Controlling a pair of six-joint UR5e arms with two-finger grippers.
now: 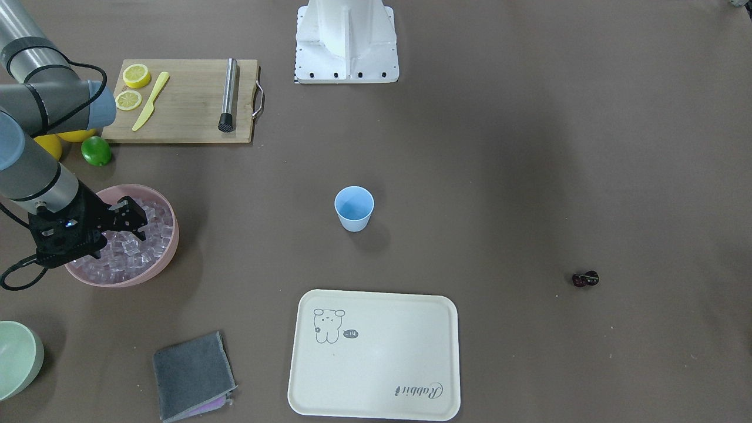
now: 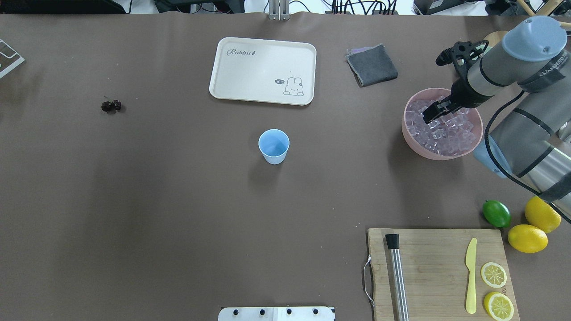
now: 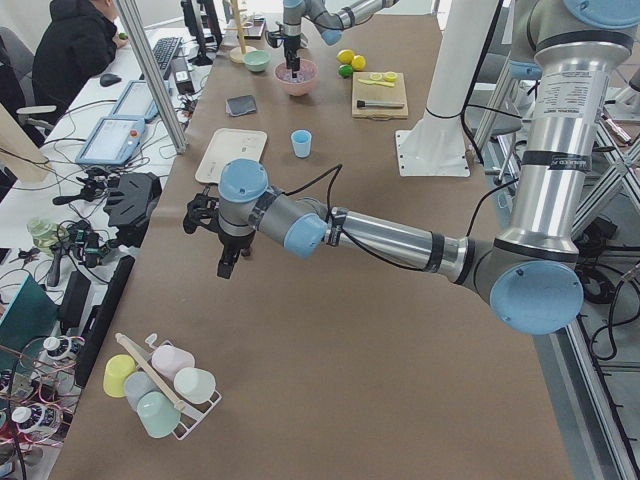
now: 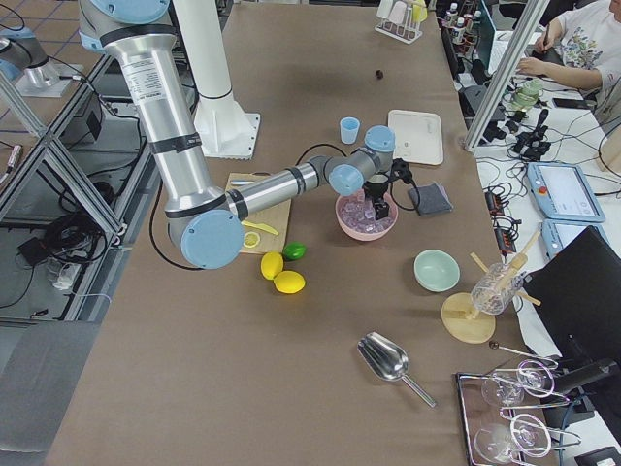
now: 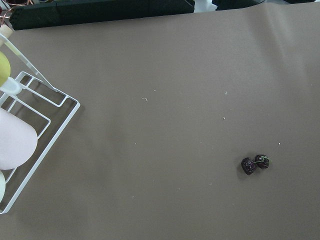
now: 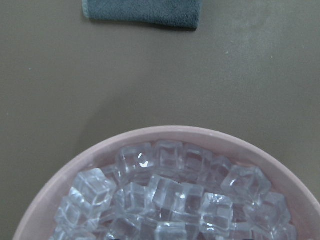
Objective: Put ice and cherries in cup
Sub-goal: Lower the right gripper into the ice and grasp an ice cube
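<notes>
The light-blue cup (image 1: 354,208) stands upright and empty at the table's middle; it also shows in the overhead view (image 2: 273,146). The dark cherries (image 2: 111,106) lie alone on the table far to the robot's left, and show in the left wrist view (image 5: 255,164). Ice cubes (image 6: 175,200) fill the pink bowl (image 2: 408,133). My right gripper (image 1: 136,226) is tilted down into that bowl, fingers apart above the cubes, holding nothing. My left gripper (image 3: 228,262) hangs above bare table near the cherries; it is open.
A cream tray (image 1: 376,352) and a grey cloth (image 1: 191,373) lie beyond the cup. A cutting board (image 1: 188,100) holds lemon slices, a yellow knife and a metal muddler. A lime (image 1: 96,151), lemons and a green bowl (image 1: 17,358) are near the right arm. A cup rack (image 5: 20,140) stands past the cherries.
</notes>
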